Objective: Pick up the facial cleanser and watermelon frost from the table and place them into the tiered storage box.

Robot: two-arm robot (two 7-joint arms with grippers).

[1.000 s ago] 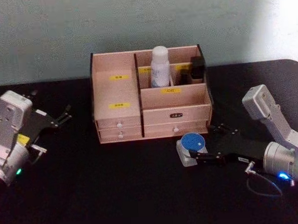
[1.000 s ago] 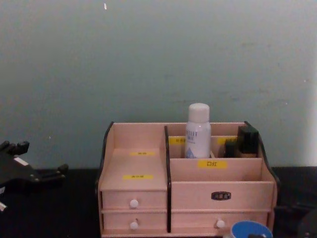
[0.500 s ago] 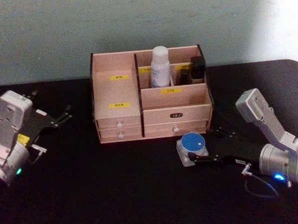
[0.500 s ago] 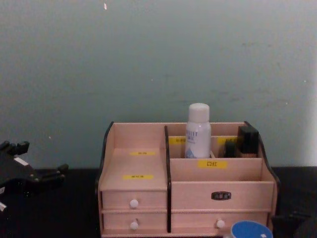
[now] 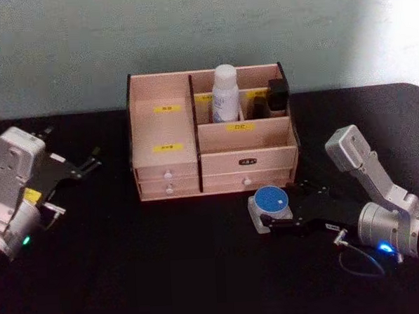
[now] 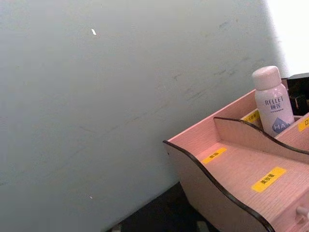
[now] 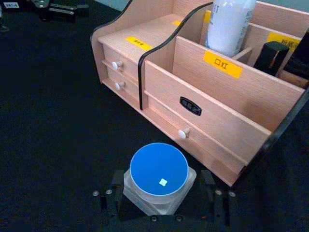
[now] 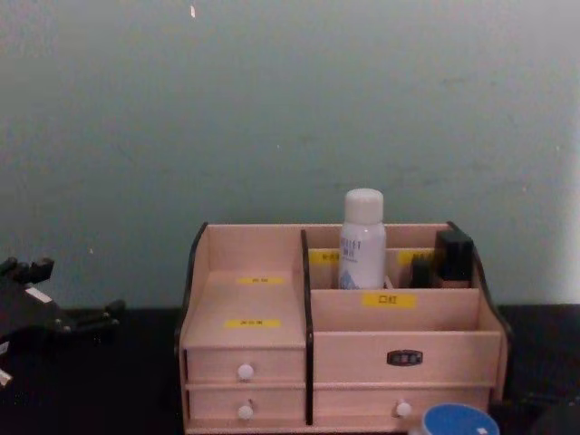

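Matte black tabletop point(image 5: 166, 272) under a plain grey-green painted wall point(image 5: 63, 45).
The wall rises along the tabletop's far edge. A small black blocky container point(image 5: 278, 93) stands upright near that far edge, right of centre, with a shorter dark item point(image 5: 260, 107) just beside it.

Right gripper closing in.
right gripper point(image 5: 279, 209) has slid further along the blue-lidded jar point(image 5: 269, 199), wrist nearer to it.
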